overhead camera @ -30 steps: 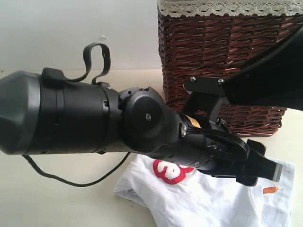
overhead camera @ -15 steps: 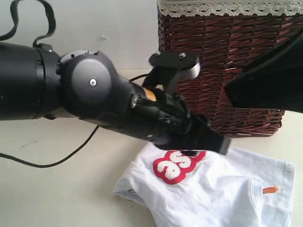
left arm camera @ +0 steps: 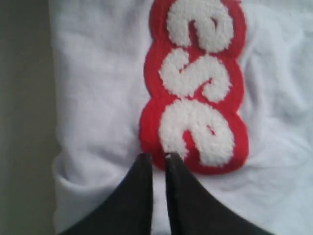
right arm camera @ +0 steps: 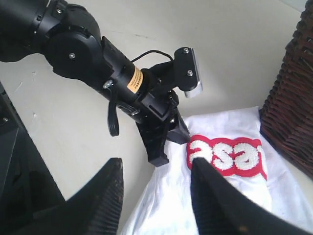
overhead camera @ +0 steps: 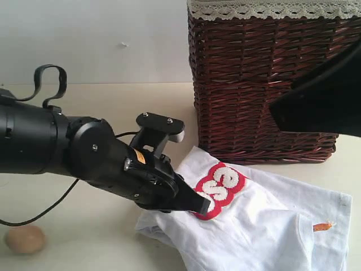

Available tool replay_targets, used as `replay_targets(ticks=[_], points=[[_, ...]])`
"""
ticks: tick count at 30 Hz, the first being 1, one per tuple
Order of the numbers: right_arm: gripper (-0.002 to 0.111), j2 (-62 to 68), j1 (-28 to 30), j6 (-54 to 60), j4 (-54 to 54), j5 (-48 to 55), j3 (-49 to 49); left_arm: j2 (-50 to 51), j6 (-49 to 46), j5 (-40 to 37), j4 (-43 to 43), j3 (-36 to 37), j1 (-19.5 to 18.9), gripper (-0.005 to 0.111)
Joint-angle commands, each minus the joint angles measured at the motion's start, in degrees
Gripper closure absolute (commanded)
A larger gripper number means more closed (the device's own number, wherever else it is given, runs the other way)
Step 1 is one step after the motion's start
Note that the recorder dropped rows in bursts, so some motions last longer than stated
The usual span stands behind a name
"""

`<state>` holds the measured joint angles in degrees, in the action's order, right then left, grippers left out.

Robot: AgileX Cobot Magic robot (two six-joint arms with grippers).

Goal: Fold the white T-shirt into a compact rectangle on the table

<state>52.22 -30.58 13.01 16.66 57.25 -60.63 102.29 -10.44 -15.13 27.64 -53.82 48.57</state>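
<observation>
I see the pale cream desk [overhead camera: 101,107] running back to a plain white wall [overhead camera: 84,39]. A dark brown wicker basket [overhead camera: 265,84] stands at the rear right, and the white T-shirt [overhead camera: 259,226] lies rumpled on the desk just in front of it, red fuzzy letters [overhead camera: 221,189] facing up. The left gripper [left arm camera: 159,156] hovers just above the shirt, jaws drawn almost together but still empty beside the end of the lettering, while the right gripper [right arm camera: 156,164] hangs above, jaws apart with nothing between them.
</observation>
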Motion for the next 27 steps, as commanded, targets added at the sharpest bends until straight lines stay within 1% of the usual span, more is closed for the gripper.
replay_targets(ticks=[1,4,5,7,8,10,13,15,17,20,22,25,26,27], points=[[0.065,-0.2,-0.1,0.5,0.0,-0.1,-0.3,2.8,0.4,3.6,-0.7,-3.9,-0.1,0.094],[0.065,-0.2,-0.1,0.5,0.0,-0.1,-0.3,6.0,0.4,2.1,-1.9,-5.7,-0.1,0.095],[0.065,-0.2,-0.1,0.5,0.0,-0.1,-0.3,7.7,0.4,-0.1,-3.4,-5.9,-0.1,0.096],[0.065,-0.2,-0.1,0.5,0.0,-0.1,-0.3,10.4,0.4,-4.9,-4.9,-5.9,-0.8,0.106],[0.065,-0.2,-0.1,0.5,0.0,-0.1,-0.3,11.6,0.4,-7.9,-5.3,-5.9,-1.5,0.107],[0.065,-0.2,-0.1,0.5,0.0,0.0,-0.3,11.7,0.4,-11.3,-6.1,-5.6,-2.5,0.107],[0.065,-0.2,-0.1,0.5,0.0,0.0,-0.3,11.4,1.0,-14.4,-6.2,-5.5,-3.5,0.107],[0.065,-0.2,-0.1,0.5,0.0,0.2,-0.3,11.1,2.6,-18.0,-8.0,-5.1,-4.1,0.107],[0.065,-0.2,-0.1,0.5,0.0,0.6,-0.3,10.3,5.6,-19.5,-12.1,-4.0,-4.2,0.107],[0.065,-0.2,-0.1,0.5,0.0,1.1,-0.3,7.4,14.4,-20.6,-20.4,-0.2,-4.2,0.107],[0.065,-0.2,-0.1,0.5,0.0,1.1,-0.3,4.8,15.2,-22.4,-21.4,1.2,-4.2,0.107],[0.065,-0.2,-0.1,0.5,0.0,1.2,-0.3,0.6,17.4,-22.8,-23.3,2.6,-4.2,0.107],[0.065,-0.2,-0.1,0.5,0.0,1.2,-0.3,-1.9,19.3,-22.6,-24.6,2.6,-4.2,0.107],[0.065,-0.2,-0.1,0.5,0.0,1.2,-0.3,-4.6,19.4,-20.2,-24.6,2.6,-4.1,0.107]])
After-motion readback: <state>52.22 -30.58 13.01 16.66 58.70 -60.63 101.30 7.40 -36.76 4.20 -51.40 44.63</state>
